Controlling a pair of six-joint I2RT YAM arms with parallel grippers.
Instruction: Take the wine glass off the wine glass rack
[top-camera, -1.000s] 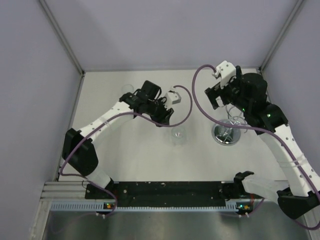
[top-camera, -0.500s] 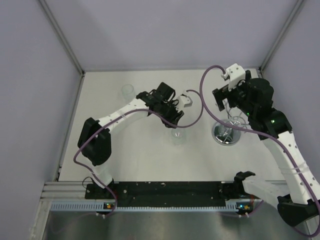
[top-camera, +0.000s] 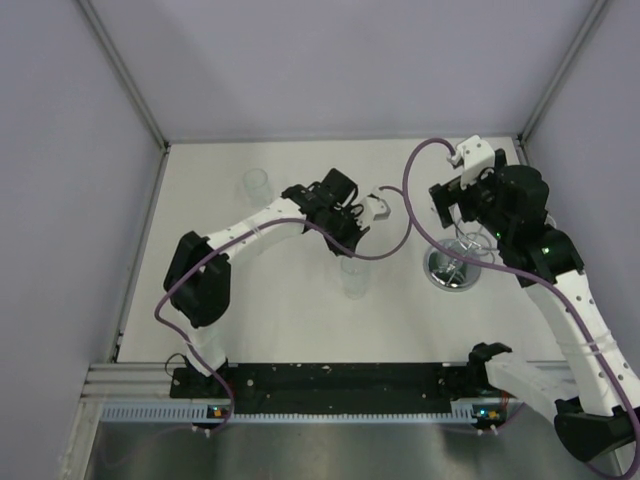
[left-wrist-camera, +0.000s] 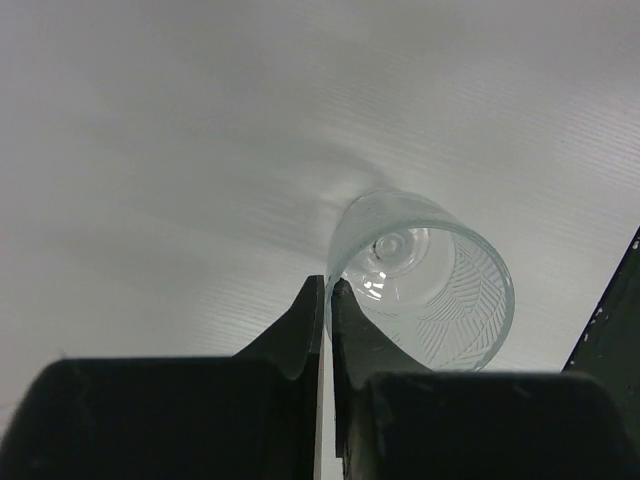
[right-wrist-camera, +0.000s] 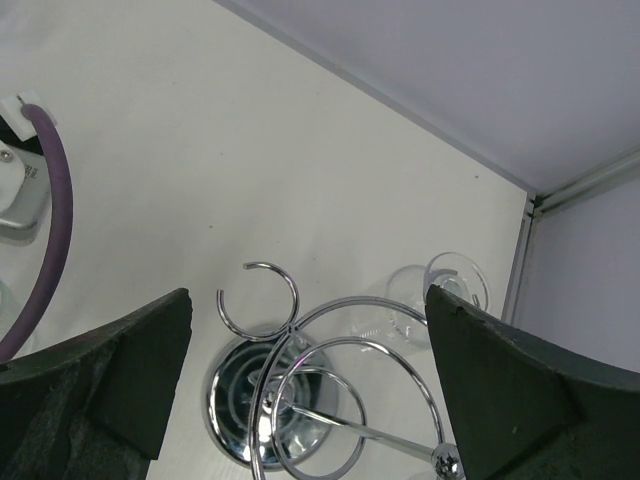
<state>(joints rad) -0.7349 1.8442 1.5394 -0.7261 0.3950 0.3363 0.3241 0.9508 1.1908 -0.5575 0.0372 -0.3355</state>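
The wine glass (right-wrist-camera: 420, 300) hangs by its foot from an arm of the rack (right-wrist-camera: 232, 405), which stands on the desk (top-camera: 250, 300) at its right side. The right jaws gape wide above the rack, touching nothing. The left jaws are closed to a thin slit, with their tips at the rim of an etched tumbler (left-wrist-camera: 425, 290) standing mid-desk. Whether they pinch it I cannot tell. A second tumbler (top-camera: 255, 185) stands far left.

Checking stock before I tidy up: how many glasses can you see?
3: the far-left glass standing on the table, the middle glass at the left gripper's tips, the hanging glass on the rack. The right arm may hide others.
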